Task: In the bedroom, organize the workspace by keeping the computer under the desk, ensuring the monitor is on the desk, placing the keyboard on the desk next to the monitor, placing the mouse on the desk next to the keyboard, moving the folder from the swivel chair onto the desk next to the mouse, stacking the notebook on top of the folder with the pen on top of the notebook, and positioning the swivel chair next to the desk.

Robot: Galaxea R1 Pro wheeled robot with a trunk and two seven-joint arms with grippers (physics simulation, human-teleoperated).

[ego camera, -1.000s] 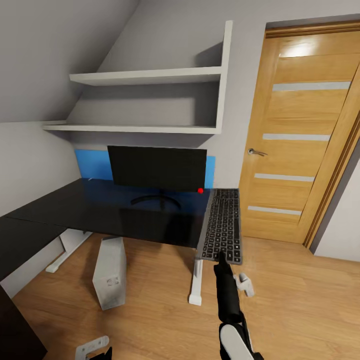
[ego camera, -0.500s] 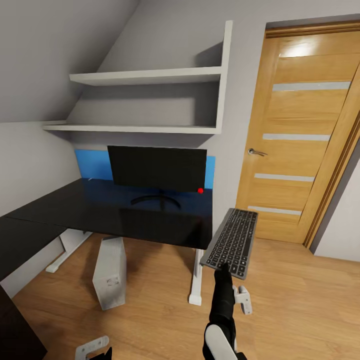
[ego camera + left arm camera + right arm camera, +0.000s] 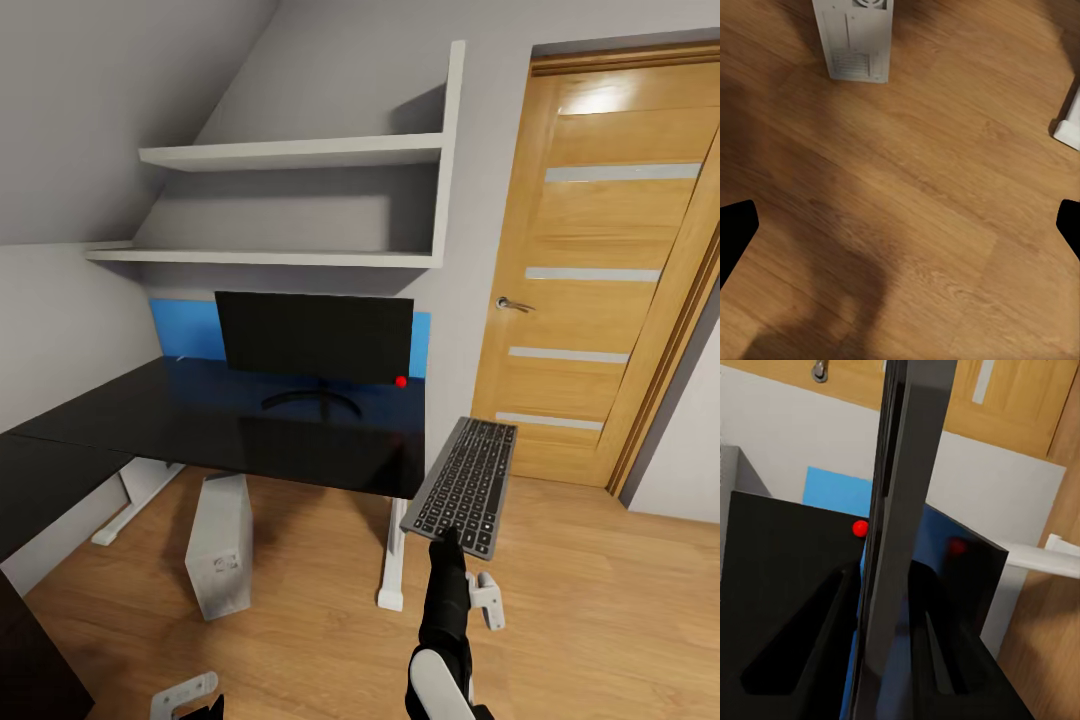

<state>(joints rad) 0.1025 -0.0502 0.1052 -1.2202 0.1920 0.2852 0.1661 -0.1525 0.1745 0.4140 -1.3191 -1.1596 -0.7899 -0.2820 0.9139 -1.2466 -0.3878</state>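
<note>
Fingers of the right gripper [image 3: 449,537] clamp the near edge of the keyboard [image 3: 462,485], which hangs tilted in the air just past the right end of the black desk [image 3: 150,420], off its top. Left gripper [image 3: 900,225] is spread wide above the wood floor [image 3: 600,600]. The monitor [image 3: 314,338] stands on the desk, the computer [image 3: 220,545] on the floor beneath.

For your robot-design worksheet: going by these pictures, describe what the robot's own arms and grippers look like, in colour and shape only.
In the head view the right arm is a slim matte black limb with a rounded white shell segment nearer the camera. The right gripper has two long, dark, tapering fingers. The left gripper shows flat black fingertips at the frame's edges. No cables or markings are visible.
</note>
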